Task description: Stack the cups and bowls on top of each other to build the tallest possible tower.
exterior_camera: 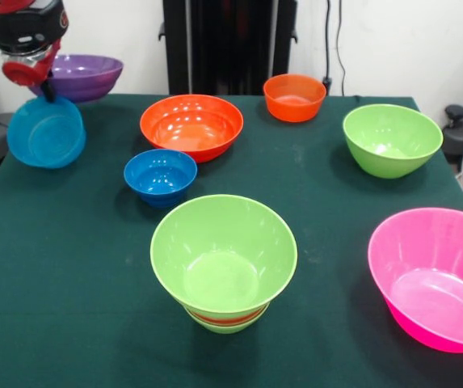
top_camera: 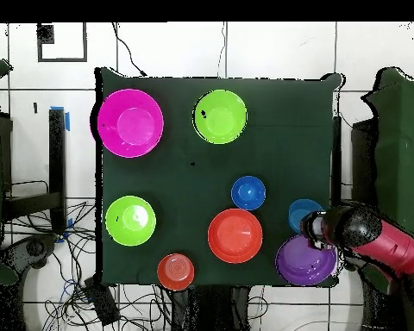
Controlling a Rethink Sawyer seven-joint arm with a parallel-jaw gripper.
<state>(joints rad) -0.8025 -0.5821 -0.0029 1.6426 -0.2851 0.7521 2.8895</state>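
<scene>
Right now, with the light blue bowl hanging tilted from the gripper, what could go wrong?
The light blue bowl hangs tilted from the gripper by its rim, so it may slip. It hangs beside the purple bowl at the table's edge and could knock it off. The tower rests on a small base and might tip.

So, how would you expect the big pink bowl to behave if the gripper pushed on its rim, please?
The pink bowl looks glossy, so it would probably slide on the cloth. Its base seems narrower than its wide rim, so a rim push may tip it. It looks like thin plastic, likely light.
</scene>
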